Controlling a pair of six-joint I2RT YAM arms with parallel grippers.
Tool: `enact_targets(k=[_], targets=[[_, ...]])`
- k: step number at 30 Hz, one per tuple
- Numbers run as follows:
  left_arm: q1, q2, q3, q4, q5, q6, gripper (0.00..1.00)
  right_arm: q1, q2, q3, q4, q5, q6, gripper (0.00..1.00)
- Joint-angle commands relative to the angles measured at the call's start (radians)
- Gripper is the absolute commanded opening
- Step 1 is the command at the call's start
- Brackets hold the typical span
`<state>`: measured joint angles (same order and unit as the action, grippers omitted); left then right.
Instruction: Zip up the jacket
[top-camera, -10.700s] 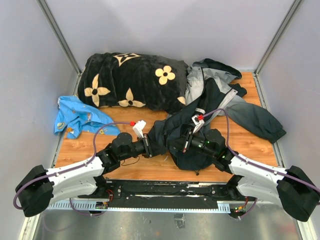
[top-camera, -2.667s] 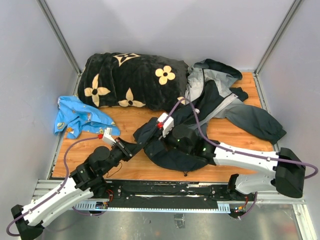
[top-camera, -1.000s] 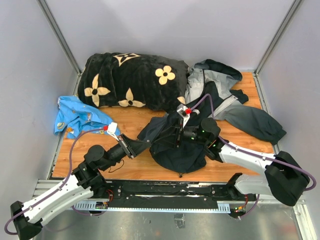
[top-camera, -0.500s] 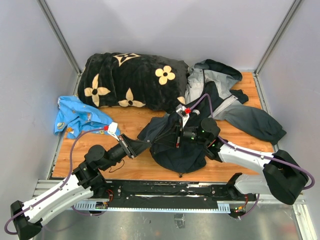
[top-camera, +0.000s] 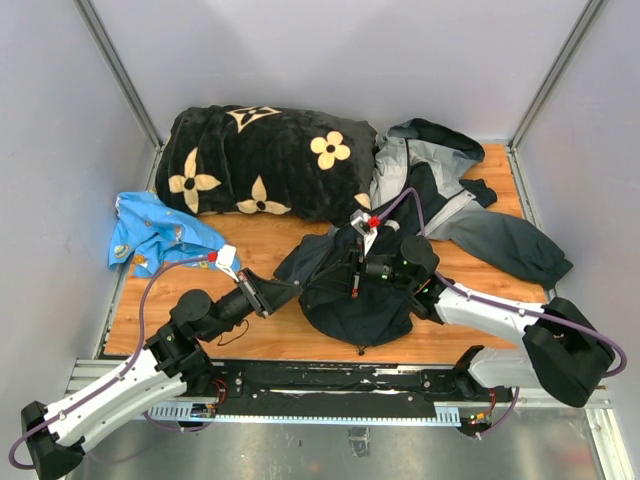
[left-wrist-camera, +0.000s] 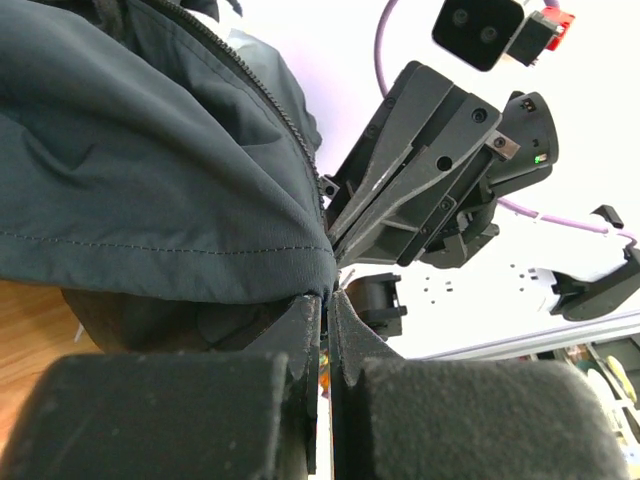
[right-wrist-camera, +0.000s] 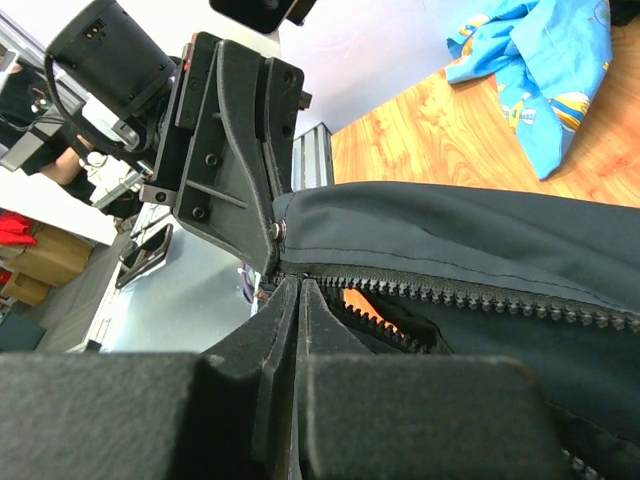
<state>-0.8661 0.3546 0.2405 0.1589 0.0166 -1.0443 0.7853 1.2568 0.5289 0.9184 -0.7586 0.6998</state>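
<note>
The jacket (top-camera: 360, 300) lies dark and bunched at the table's middle, its grey part and sleeves trailing to the back right. My left gripper (top-camera: 296, 283) is shut on the jacket's bottom hem (left-wrist-camera: 300, 270), which it holds taut. My right gripper (top-camera: 347, 279) faces it from the right. Its fingertips (right-wrist-camera: 299, 281) are pinched together at the lower end of the zipper (right-wrist-camera: 480, 297), where the two rows of teeth start and gape slightly. What lies between the tips is hidden. In the left wrist view the right gripper (left-wrist-camera: 335, 232) meets the cloth edge just above my left gripper (left-wrist-camera: 327, 293).
A black plush blanket with cream flowers (top-camera: 260, 165) fills the back left. A small blue patterned cloth (top-camera: 160, 230) lies at the left edge. Bare wooden table (top-camera: 260, 335) shows in front. Grey walls close in on three sides.
My right gripper's fingers have closed at the zipper's lower end over the last second. Both arms have also moved up since the earlier pictures, and the left grip is unchanged.
</note>
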Motion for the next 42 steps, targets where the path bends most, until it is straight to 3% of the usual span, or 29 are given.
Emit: enact_targets(k=[1, 5, 9, 16, 22, 28, 36, 39, 42], targets=[[-0.003, -0.019, 0.032, -0.069, -0.022, 0.023, 0.0, -0.008, -0.06, 0.007, -0.116, 0.065, -0.104, 0.01], [-0.003, -0.052, 0.054, -0.182, -0.064, 0.031, 0.0, -0.009, -0.167, 0.065, -0.448, 0.215, -0.279, 0.01], [-0.002, -0.092, 0.053, -0.243, -0.091, 0.022, 0.0, -0.006, -0.245, 0.109, -0.671, 0.356, -0.397, 0.01], [-0.003, -0.1, 0.092, -0.365, -0.138, 0.042, 0.0, -0.006, -0.268, 0.165, -0.91, 0.639, -0.502, 0.01], [-0.002, -0.077, 0.21, -0.537, -0.29, 0.11, 0.0, -0.012, -0.307, 0.193, -0.939, 0.752, -0.567, 0.01], [-0.002, 0.07, 0.45, -0.587, -0.449, 0.282, 0.0, -0.07, -0.298, 0.331, -1.004, 0.78, -0.644, 0.01], [-0.002, 0.408, 0.975, -0.603, -0.521, 0.623, 0.0, -0.163, -0.236, 0.687, -1.156, 0.758, -0.763, 0.01], [-0.002, 0.446, 1.001, -0.615, -0.563, 0.65, 0.0, -0.162, -0.227, 0.708, -1.187, 0.711, -0.762, 0.01], [-0.002, 0.413, 0.903, -0.613, -0.616, 0.614, 0.0, -0.162, -0.237, 0.603, -1.175, 0.661, -0.729, 0.01]])
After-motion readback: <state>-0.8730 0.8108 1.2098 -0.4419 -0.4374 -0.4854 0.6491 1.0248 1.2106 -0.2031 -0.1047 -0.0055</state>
